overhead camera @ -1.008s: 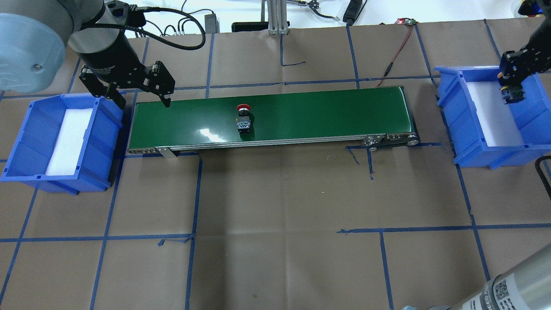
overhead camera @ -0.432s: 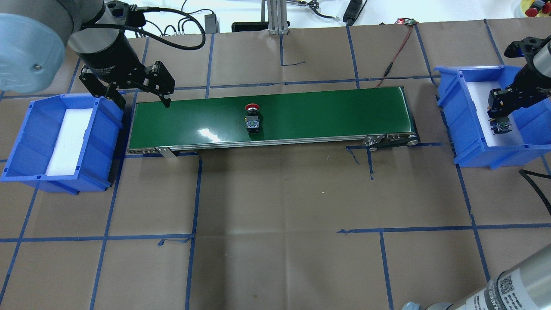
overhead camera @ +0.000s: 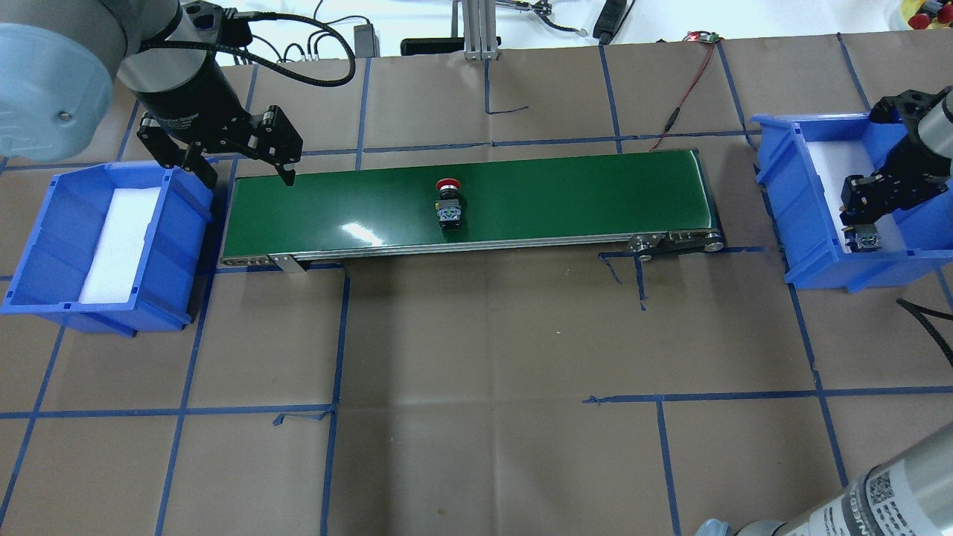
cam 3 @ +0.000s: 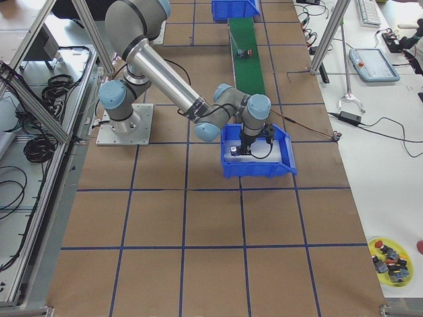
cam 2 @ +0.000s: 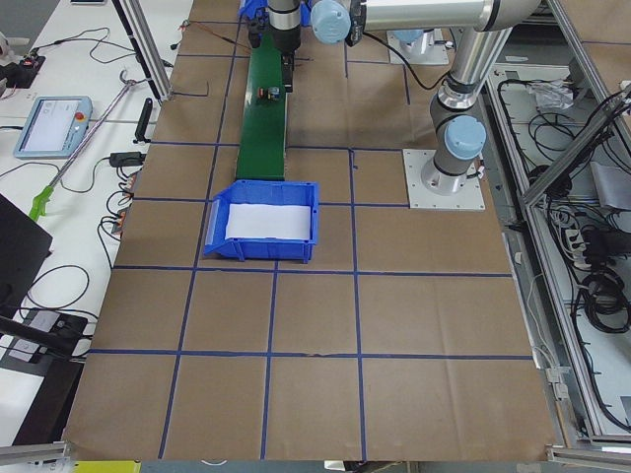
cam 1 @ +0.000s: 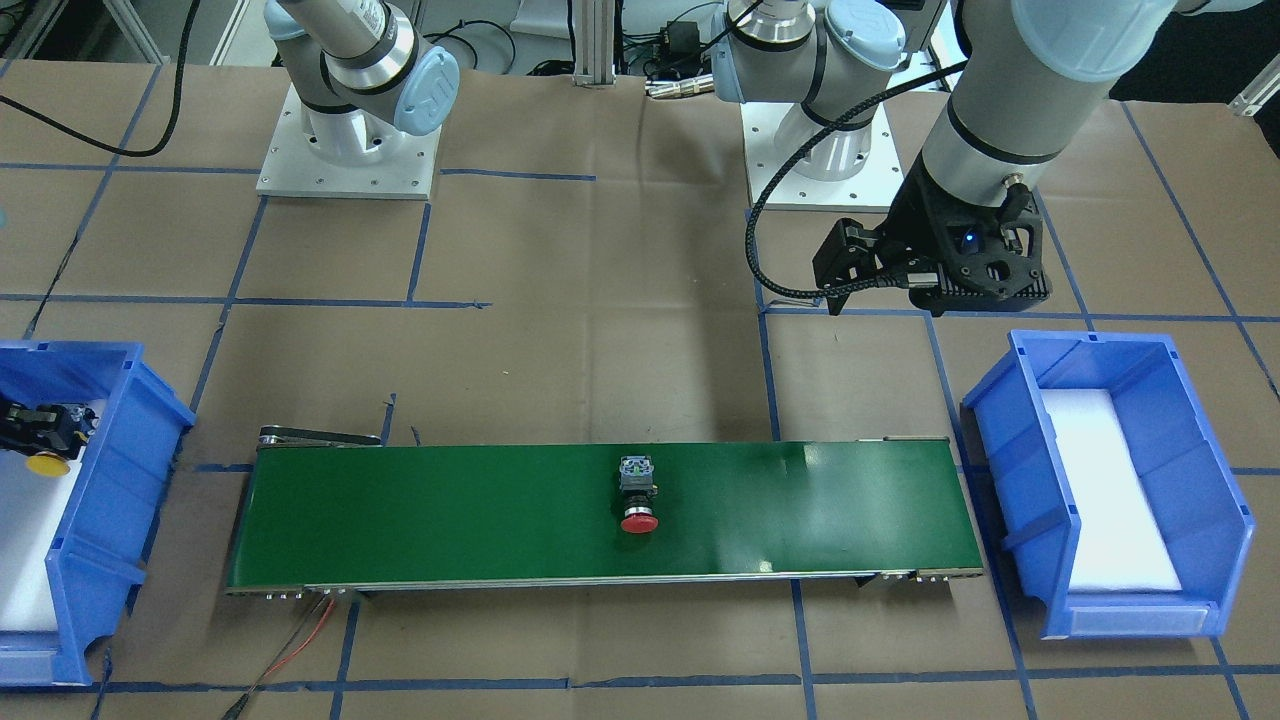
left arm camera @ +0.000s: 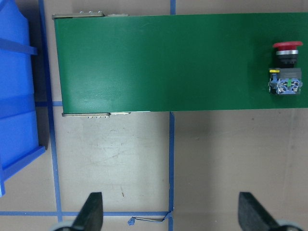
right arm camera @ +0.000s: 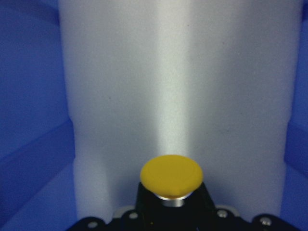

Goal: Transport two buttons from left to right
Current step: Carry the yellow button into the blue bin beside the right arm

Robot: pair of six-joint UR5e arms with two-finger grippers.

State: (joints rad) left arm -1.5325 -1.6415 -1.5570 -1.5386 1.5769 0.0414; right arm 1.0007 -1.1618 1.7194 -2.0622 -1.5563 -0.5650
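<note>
The red button (overhead camera: 448, 201) lies on its side on the green conveyor belt (overhead camera: 558, 201), near the middle; it also shows in the front view (cam 1: 638, 497) and the left wrist view (left arm camera: 287, 72). My left gripper (overhead camera: 249, 179) is open and empty, hovering by the belt's left end next to the left blue bin (overhead camera: 45, 246). My right gripper (overhead camera: 864, 222) is shut on the yellow button (right arm camera: 172, 175) and holds it low inside the right blue bin (overhead camera: 789, 193), over its white foam liner (right arm camera: 183, 86). The yellow cap shows in the front view (cam 1: 47, 464).
A red and black cable (overhead camera: 681, 104) runs to the belt's far right end. The robot bases (cam 1: 345, 150) stand behind the belt. Blue tape lines cross the brown table. A plate of spare buttons (cam 3: 390, 254) sits off to the side.
The red button has ridden the belt to the right. My right gripper has moved toward the near end of the right bin with the yellow button. The left arm has not moved.
</note>
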